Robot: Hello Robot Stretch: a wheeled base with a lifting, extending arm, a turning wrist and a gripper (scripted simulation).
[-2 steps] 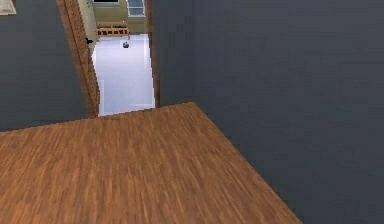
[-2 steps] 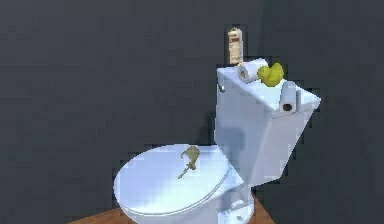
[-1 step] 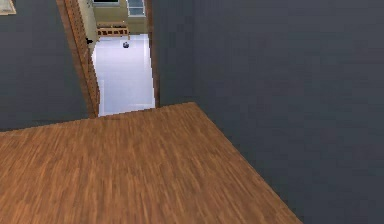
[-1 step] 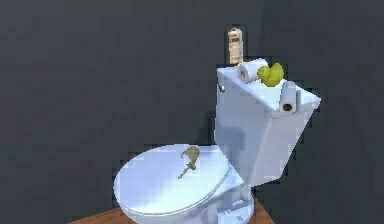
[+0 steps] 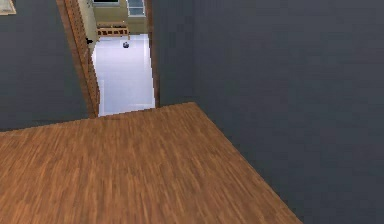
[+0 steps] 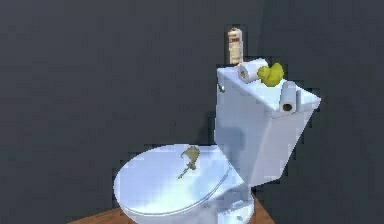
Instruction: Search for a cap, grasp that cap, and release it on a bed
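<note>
Where the dark grey wall (image 6: 100, 80) met the wood floor (image 6: 100, 216) in the arm side view, a white toilet (image 6: 250, 135) stood with its lid (image 6: 160, 185) down. On the lid lay a small brass-coloured thing (image 6: 188, 160), too small to name. On the toilet's tank sat a paper roll (image 6: 246, 72), and just beside it a rounded yellow-green blob (image 6: 270, 72); whether that was the cap could not be told. A second roll (image 6: 288, 100) lay near the tank's right corner, and on the tank's far left end rose a slim pale bottle (image 6: 234, 45).

Ahead of the robot, a doorway (image 5: 125, 70) with a wooden frame (image 5: 78, 55) opened onto a pale floor (image 5: 125, 85), where a small dark round thing (image 5: 126, 44) lay before some wooden furniture (image 5: 110, 30). How the gripper's fingers stood could not be told.
</note>
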